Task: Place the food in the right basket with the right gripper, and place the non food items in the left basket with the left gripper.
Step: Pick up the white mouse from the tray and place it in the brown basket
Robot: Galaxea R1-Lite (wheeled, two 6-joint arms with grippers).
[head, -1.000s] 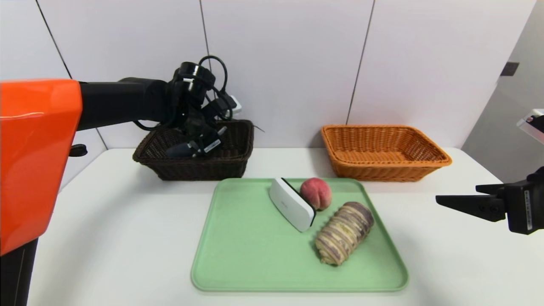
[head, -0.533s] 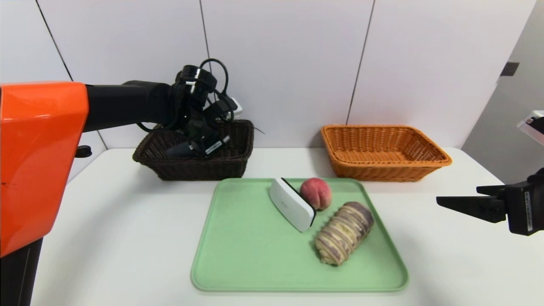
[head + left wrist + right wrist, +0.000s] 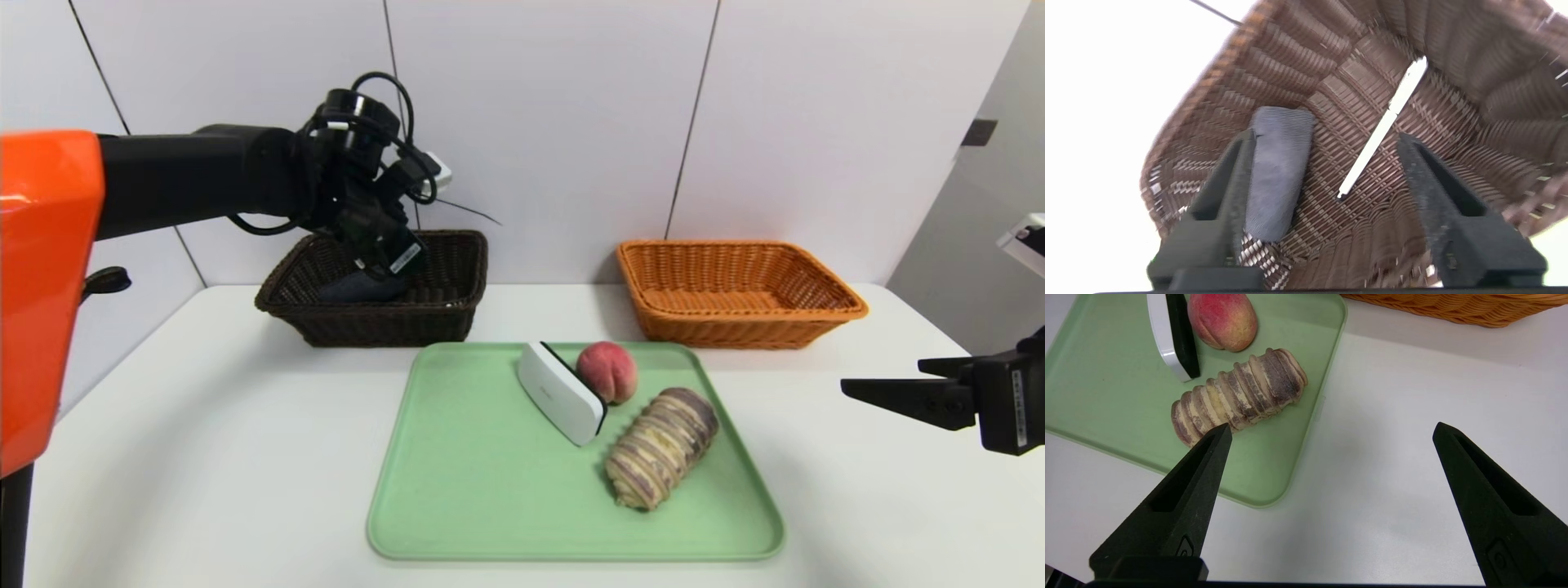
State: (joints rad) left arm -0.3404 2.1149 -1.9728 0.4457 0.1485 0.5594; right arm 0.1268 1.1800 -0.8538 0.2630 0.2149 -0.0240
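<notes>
Left gripper [image 3: 1323,163] hangs over the dark left basket [image 3: 445,314], jaws spread wide with nothing between them. Rolled grey cloth [image 3: 1280,171] lies on the basket floor just beside one finger, below its tip and not touching it; white pen [image 3: 1384,126] lies loose between and beyond the fingertips, clear of both. The drop looks finished, so the step in hand is the exit: lift straight up, jaws kept apart, so the finger beside the cloth does not drag it over the rim. Clear the basket wall before swinging toward the green tray [image 3: 457,490]. Next non-food item, the white block [image 3: 559,400], stands on edge on the tray, well off from this gripper, leaning against the peach [image 3: 608,371]; grip it across its thin sides to avoid rolling the fruit. Striped bread roll [image 3: 1241,394] sits just ahead of the right gripper [image 3: 1331,433], which waits wide open and empty beside the tray; orange right basket [image 3: 833,306] beyond it holds nothing yet.
</notes>
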